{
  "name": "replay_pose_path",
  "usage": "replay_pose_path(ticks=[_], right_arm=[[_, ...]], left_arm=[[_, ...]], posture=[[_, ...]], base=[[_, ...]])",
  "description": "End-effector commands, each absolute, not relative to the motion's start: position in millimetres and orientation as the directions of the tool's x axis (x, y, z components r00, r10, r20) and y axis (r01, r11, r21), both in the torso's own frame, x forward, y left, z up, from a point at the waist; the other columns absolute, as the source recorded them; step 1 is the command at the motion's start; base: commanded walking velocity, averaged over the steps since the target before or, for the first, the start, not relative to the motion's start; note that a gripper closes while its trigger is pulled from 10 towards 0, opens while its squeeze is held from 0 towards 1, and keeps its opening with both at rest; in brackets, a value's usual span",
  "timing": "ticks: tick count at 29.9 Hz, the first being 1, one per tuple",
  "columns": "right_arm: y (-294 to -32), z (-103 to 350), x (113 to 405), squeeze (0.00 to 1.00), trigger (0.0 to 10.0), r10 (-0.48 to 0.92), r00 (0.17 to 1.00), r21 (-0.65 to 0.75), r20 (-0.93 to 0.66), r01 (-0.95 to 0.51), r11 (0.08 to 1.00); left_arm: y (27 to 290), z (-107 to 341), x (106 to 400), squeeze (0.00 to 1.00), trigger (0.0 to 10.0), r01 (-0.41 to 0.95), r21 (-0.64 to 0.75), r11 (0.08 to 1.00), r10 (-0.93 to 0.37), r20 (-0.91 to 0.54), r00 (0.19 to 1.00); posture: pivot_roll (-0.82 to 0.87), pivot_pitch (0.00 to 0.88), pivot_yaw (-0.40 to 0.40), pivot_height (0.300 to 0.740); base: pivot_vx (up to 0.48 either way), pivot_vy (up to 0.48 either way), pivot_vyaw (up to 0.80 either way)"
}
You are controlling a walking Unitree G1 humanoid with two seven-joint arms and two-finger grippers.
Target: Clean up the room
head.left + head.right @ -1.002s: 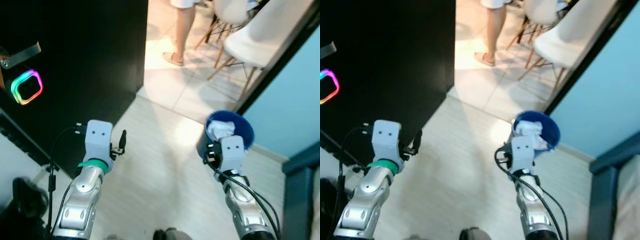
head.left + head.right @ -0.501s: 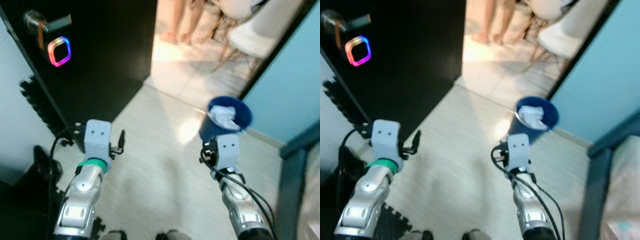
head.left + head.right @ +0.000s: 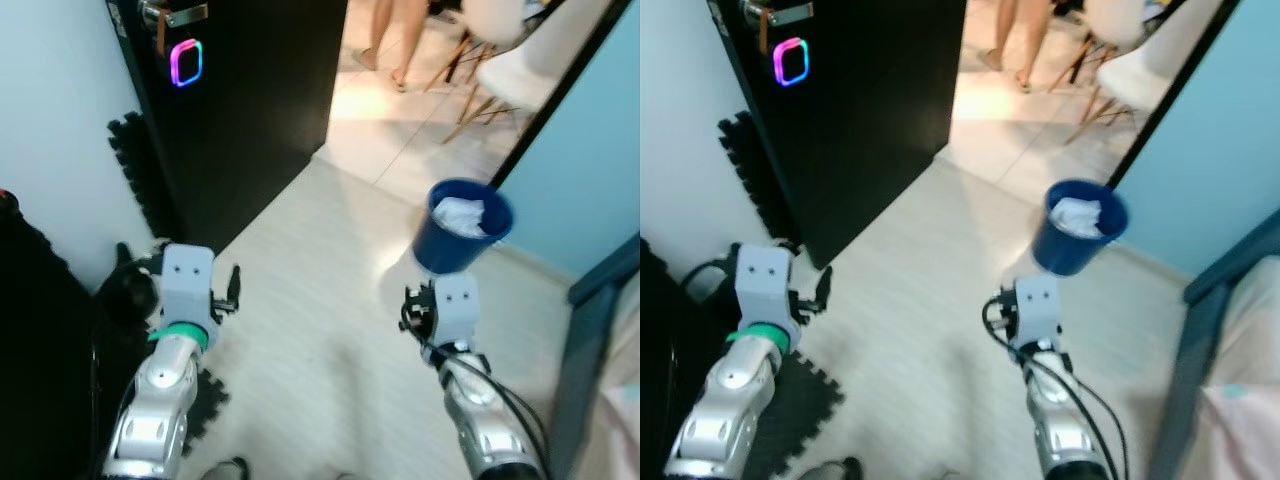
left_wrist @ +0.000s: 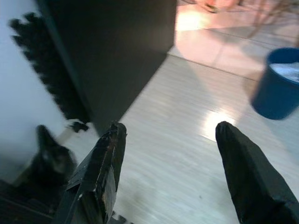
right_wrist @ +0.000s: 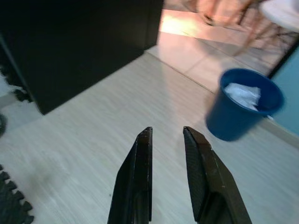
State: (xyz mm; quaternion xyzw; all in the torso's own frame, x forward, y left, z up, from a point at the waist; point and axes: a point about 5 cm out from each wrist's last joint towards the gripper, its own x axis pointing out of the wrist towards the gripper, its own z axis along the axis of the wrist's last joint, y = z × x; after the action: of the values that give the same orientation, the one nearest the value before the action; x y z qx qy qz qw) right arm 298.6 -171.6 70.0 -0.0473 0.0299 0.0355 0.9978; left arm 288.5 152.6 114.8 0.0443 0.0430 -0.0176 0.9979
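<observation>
The view has pulled back and swung left over the last second. The bin now sits farther off, and more wall and door show on the left, so the robot seems to be backing away from the bin with nothing in hand, likely to look for more litter.

At 9 o'clock, a pale wall (image 3: 60, 130) and a dark shape against it hem the left side. The left gripper (image 3: 232, 290) hovers at 8 o'clock, fingers wide apart and empty. A black foam mat (image 3: 790, 415) with a toothed edge lies beneath it. At 11 o'clock stands the open black door (image 3: 250, 100). Bare wood floor (image 3: 320, 330) runs up the middle to a tiled doorway at 12, where a person's legs (image 3: 385, 40) stand. The right gripper (image 5: 167, 140) hangs at 5 o'clock, fingers slightly apart, empty. The blue bin (image 3: 462, 226), holding white paper, stands at 1 o'clock beside the teal wall (image 3: 590, 170). A bed frame (image 3: 590, 360) closes off 3 o'clock.
</observation>
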Motion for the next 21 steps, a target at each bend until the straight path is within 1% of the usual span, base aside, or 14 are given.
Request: replay_pose_path(ticks=[1, 5, 7, 9, 14, 16, 21], right_arm=[[-173, 65, 298, 0.00, 10.0, 0.060, 0.994, -0.088, -0.086, -0.068, 0.994], [-173, 65, 299, 0.00, 10.0, 0.056, 0.994, -0.069, -0.097, -0.063, 0.996], [-173, 65, 299, 0.00, 10.0, 0.056, 0.994, -0.069, -0.097, -0.063, 0.996], [-174, 65, 298, 0.00, 10.0, 0.047, 0.995, -0.062, -0.094, -0.053, 0.997], [-174, 67, 298, 0.00, 10.0, 0.042, 0.995, -0.062, -0.085, -0.047, 0.997], [-174, 73, 300, 0.00, 10.0, 0.041, 0.997, -0.060, -0.061, -0.044, 0.997], [-174, 82, 303, 0.00, 10.0, 0.034, 0.999, -0.060, -0.023, -0.036, 0.998]], left_arm=[[156, 111, 289, 0.00, 10.0, 0.026, 0.080, 0.996, -0.017, -0.114, 0.993], [157, 104, 291, 0.00, 10.0, 0.018, 0.067, 0.998, -0.005, -0.193, 0.981], [157, 104, 291, 0.00, 10.0, 0.018, 0.067, 0.998, -0.005, -0.193, 0.981], [158, 102, 292, 0.00, 10.0, 0.023, 0.061, 0.998, -0.009, -0.228, 0.974], [159, 104, 294, 0.00, 10.0, 0.034, 0.086, 0.996, -0.015, -0.220, 0.975], [160, 109, 298, 0.00, 10.0, 0.054, 0.130, 0.990, -0.027, -0.199, 0.980], [157, 121, 309, 0.00, 10.0, 0.072, 0.129, 0.989, -0.050, -0.164, 0.985]], posture=[[-0.04, 0.099, -0.015, 0.740], [-0.04, 0.103, -0.014, 0.740], [-0.04, 0.103, -0.014, 0.740], [-0.04, 0.099, -0.011, 0.740], [-0.04, 0.099, -0.005, 0.740], [-0.05, 0.101, -0.004, 0.740], [-0.06, 0.098, 0.004, 0.740]], base=[[0.000, 0.000, 0.00], [0.000, 0.000, -0.75], [0.000, 0.000, -0.76], [0.000, 0.000, -0.76], [0.000, 0.000, -0.77], [0.000, 0.000, -0.77], [0.000, 0.000, -0.78]])
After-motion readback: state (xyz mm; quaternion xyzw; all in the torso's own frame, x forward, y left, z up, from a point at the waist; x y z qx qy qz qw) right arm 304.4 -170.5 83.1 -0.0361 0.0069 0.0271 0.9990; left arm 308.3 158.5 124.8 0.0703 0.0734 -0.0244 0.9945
